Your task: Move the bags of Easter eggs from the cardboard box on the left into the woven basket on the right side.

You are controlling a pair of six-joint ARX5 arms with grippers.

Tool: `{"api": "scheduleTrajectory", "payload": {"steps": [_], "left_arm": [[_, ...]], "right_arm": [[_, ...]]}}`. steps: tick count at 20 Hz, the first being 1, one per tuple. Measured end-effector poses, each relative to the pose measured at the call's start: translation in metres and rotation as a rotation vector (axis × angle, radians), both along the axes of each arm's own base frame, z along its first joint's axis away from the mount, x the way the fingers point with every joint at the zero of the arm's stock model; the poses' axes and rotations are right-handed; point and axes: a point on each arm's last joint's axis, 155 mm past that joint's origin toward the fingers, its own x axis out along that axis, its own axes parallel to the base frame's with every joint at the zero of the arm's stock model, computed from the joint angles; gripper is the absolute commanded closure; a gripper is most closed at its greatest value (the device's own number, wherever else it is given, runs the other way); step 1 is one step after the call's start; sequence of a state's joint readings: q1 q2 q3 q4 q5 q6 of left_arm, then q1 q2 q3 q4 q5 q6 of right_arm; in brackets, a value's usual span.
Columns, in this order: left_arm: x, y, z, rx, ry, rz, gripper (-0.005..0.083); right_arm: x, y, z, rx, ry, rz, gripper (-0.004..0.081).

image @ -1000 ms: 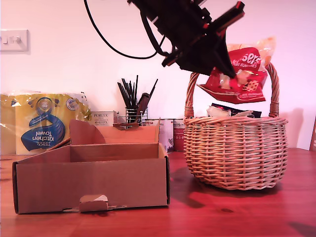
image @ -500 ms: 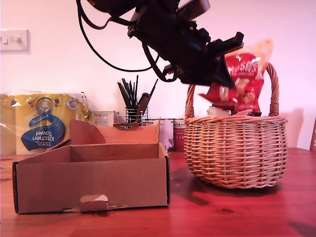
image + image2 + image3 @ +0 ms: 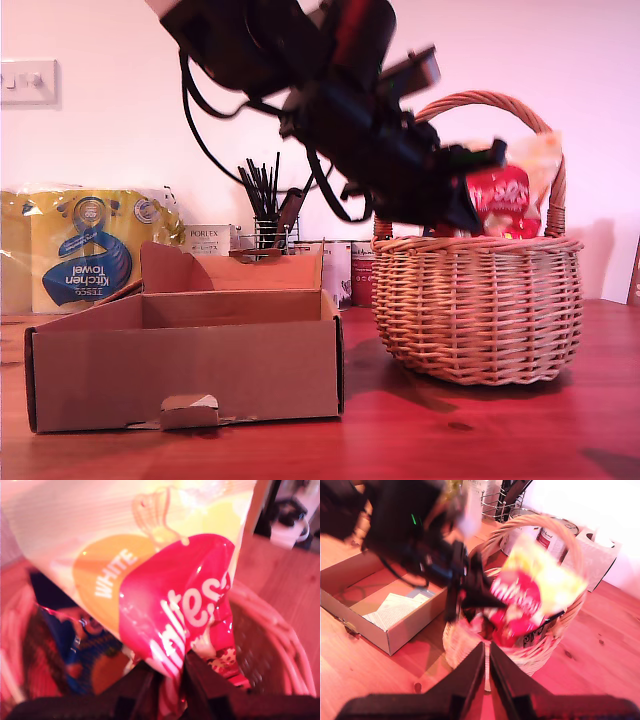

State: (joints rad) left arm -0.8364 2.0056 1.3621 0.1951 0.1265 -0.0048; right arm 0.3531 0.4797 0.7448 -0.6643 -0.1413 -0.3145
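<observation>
Bag of Easter eggs (image 3: 170,620), cream and red, hangs limp and crinkly in my first tool (image 3: 167,672), pinched together on its edge.
Light, slippery film; it hovers over the woven basket (image 3: 475,305); my second tool (image 3: 486,655) looks together, holding nothing, near the rim's six o'clock.

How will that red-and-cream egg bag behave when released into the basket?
Likely floppy: the egg bag creases and folds where my first gripper pinches it. Its glossy film looks slippery. It should slump onto the bags already inside the woven basket, not stand.

My first gripper (image 3: 478,205) has lowered the red-and-cream bag (image 3: 510,195) from above the woven basket (image 3: 478,305) into its mouth.
</observation>
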Motion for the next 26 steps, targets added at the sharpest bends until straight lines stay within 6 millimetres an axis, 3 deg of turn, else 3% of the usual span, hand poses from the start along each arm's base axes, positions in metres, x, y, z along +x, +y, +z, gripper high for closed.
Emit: {"api": "scheduleTrajectory", "payload": {"steps": [12, 13, 17, 18, 26], "left_arm": [[-0.002, 0.010, -0.018, 0.008, 0.133, 0.079, 0.0782], [-0.002, 0.010, -0.018, 0.007, 0.134, 0.080, 0.0761], [0.000, 0.007, -0.017, 0.005, 0.136, 0.080, 0.0341], [0.001, 0.006, -0.017, 0.006, 0.136, 0.080, 0.0304], [0.005, 0.002, 0.002, -0.004, 0.127, 0.080, 0.0303]], "right_arm": [[0.000, 0.000, 0.000, 0.000, 0.000, 0.000, 0.0783], [0.000, 0.000, 0.000, 0.000, 0.000, 0.000, 0.0783], [0.000, 0.001, 0.000, 0.002, 0.001, 0.005, 0.0783], [0.000, 0.001, 0.000, 0.002, 0.001, 0.005, 0.0783], [-0.001, 0.001, 0.000, 0.002, 0.001, 0.006, 0.0783]]}}
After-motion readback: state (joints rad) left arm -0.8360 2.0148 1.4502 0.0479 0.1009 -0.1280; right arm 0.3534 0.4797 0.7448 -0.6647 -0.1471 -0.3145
